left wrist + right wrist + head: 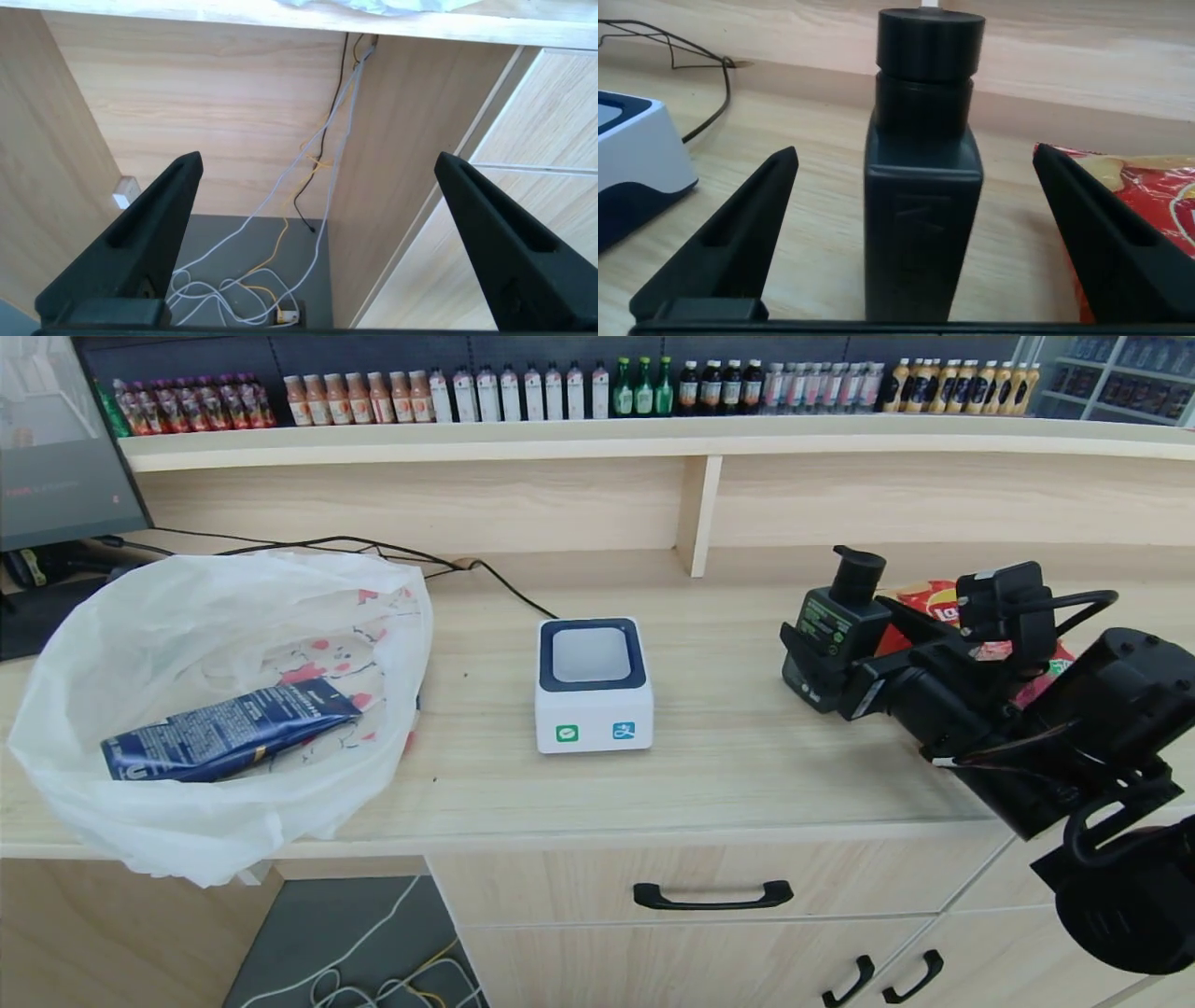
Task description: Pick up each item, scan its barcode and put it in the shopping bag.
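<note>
1. Bottle (834, 633) first: dark, boxy body with flat sides and a chunky round cap. It stands upright on the counter (728, 775), well right of the scanner.
2. Right gripper (915, 159) is spread wide, with the bottle sitting between its two black wedge-shaped fingers. There's a gap on each side, so it's not gripping anything.
3. Chips (934, 602) lie just to the right of the bottle: a red, glossy, crinkled packet lying flat, partly hidden by the arm.
4. Scanner (593, 683) is a small white cube with rounded corners and a navy frame around a pale, shiny window on top. It has two little square icons on the front. It sits mid-counter, with a thin black cable (504, 583) snaking off behind it.
5. Bag (140, 616) is thin, translucent white plastic with some red print, all wrinkly. Its mouth is open, and it slumps at the counter's left end and over the front edge.
6. Pack (229, 733) lies inside the bag: flat, dark blue, shiny wrapper, lying on its side.
7. Left gripper (318, 168) hangs below counter level with its fingers wide apart and nothing between them. Past it is a wood-panel nook with loose white, yellow and black wires (271, 271) on a grey floor.
8. The counter is pale wood-grain laminate, and the drawers below have curved black handles (712, 896).
</note>
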